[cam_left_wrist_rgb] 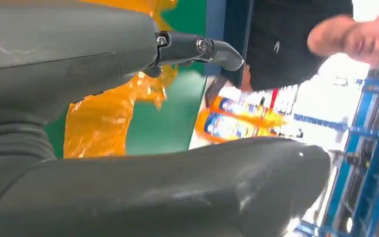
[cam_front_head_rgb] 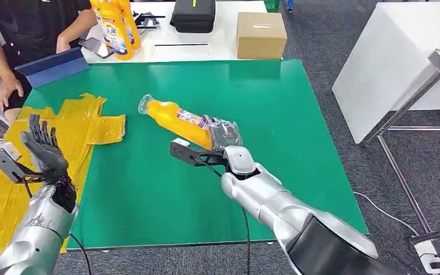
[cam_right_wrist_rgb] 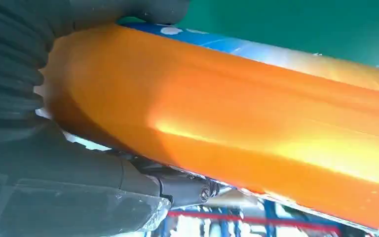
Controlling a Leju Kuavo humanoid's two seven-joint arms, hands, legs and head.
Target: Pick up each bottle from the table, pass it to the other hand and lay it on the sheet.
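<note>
Silver arms, black cables, dark-fingered left hand [cam_front_head_rgb: 44,150]

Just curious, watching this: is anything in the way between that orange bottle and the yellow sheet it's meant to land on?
Nothing visible. The right robot hand holds the bottle, and only bare green table separates it from the sheet. The left robot hand waits open above the sheet.

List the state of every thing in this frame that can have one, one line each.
Orange bottle: held tilted in the air, cap pointing away, gripped at its base by the right hand.
Right hand: fingers wrapped around the bottle.
Left hand: raised over the sheet, fingers apart, holding nothing.
Yellow sheet: spread crumpled on the green table.
Two bottles: upright on the far white table.
Cardboard box: closed.
</note>
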